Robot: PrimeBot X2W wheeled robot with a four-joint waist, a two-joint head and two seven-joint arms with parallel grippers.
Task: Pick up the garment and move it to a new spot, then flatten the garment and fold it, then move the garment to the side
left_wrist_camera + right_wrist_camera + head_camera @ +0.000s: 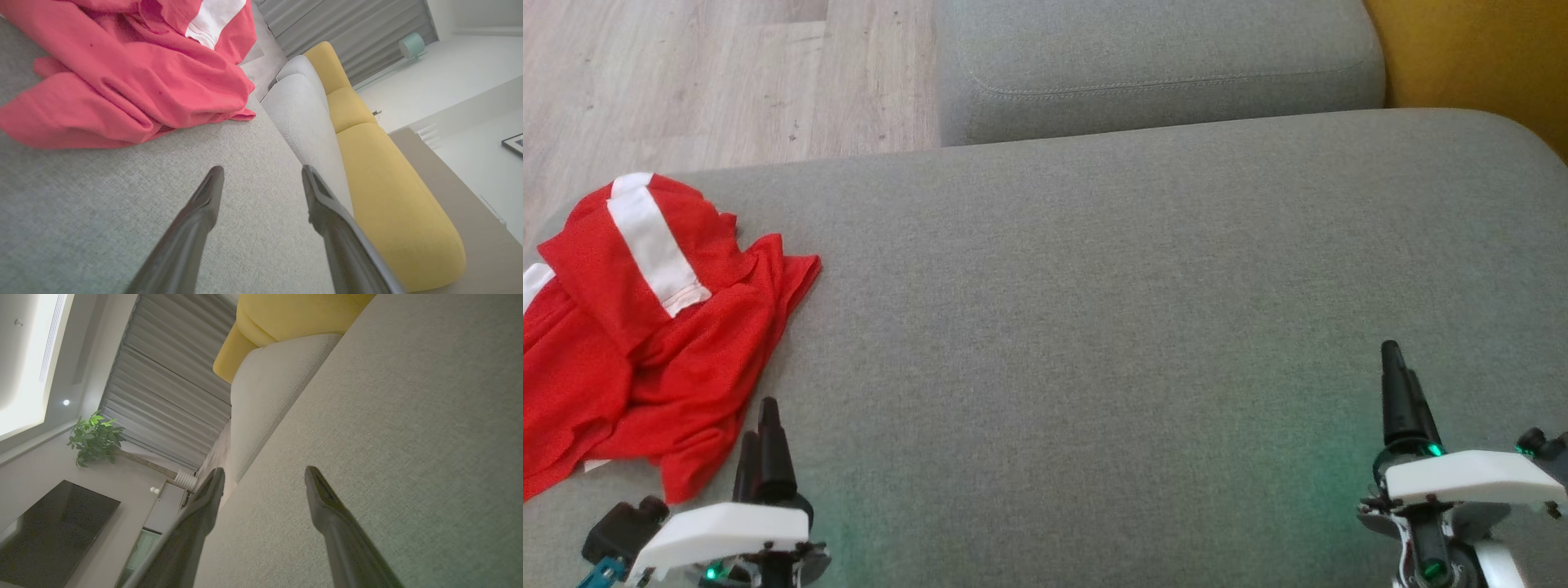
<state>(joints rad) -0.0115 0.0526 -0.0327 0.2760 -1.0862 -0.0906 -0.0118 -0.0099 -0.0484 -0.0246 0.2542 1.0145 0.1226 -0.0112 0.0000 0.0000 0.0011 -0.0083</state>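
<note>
Clearly the garment [645, 343] lies crumpled at the cushion's [1094, 327] left edge, with the left tool [760, 420] just beside its near hem, spread wide and empty, seemingly poised to pick it up, while the right tool [1401, 363], equally open and empty, hovers well apart.

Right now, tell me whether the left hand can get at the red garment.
Probably yes. The left hand is open and sits just beside the garment, near its closest edge. Between them there is just a strip of grey cushion, with nothing in the way.

No readable text, label or number shows anywhere.
</note>
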